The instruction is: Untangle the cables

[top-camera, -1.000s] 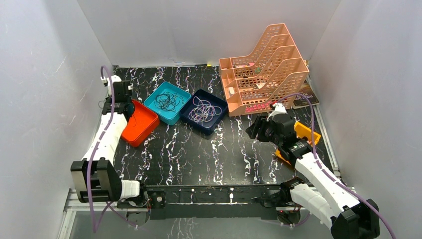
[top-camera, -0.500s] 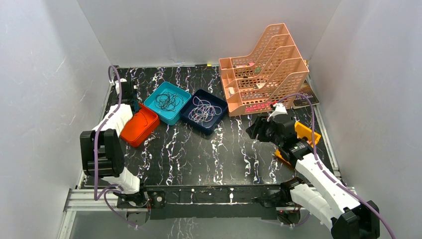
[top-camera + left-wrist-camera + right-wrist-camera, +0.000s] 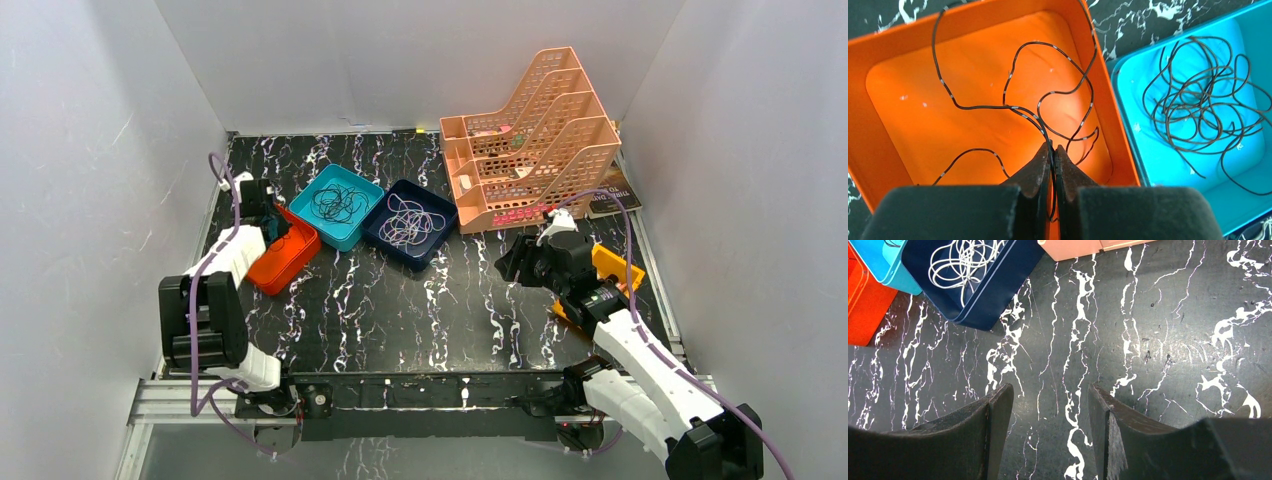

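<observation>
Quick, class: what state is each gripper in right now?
Left gripper: shut on a dark banded cable.
Right gripper: open, holding nothing.

Robotics lab booth: plain white walls enclosing marbled black table, mounting rail at 6 o'clock.

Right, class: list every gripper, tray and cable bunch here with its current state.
left gripper, shut on banded dark cable
banded dark cable, pinched, looping across orange tray
right gripper, open, empty
dark cable bunch, tangled in teal tray
whitish cable bunch, tangled in navy tray
</observation>
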`<action>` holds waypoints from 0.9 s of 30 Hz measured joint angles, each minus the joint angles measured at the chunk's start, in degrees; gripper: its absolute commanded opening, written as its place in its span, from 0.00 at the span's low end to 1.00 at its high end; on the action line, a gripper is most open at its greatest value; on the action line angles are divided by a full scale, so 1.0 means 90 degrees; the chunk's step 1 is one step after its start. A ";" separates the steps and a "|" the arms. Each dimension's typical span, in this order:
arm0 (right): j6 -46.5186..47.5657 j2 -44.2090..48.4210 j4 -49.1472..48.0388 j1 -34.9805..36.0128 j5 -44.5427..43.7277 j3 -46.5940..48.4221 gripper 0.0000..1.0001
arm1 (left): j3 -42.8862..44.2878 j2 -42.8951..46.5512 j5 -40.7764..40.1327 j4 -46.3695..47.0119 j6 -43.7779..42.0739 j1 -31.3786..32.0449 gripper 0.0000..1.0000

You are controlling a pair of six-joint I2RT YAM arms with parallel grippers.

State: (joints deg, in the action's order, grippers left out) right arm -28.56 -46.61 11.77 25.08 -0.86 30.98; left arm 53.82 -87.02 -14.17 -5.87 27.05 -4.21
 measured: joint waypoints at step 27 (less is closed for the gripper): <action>0.0005 -0.0070 -0.0102 0.0000 0.0070 -0.0100 0.65 | -0.0520 0.0214 0.1477 -0.0158 0.0998 -0.0984 0.23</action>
State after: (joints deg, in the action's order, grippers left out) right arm -28.51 -47.24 10.85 25.08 -0.23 30.09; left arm 49.15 -85.10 -0.89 -7.29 36.03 -13.06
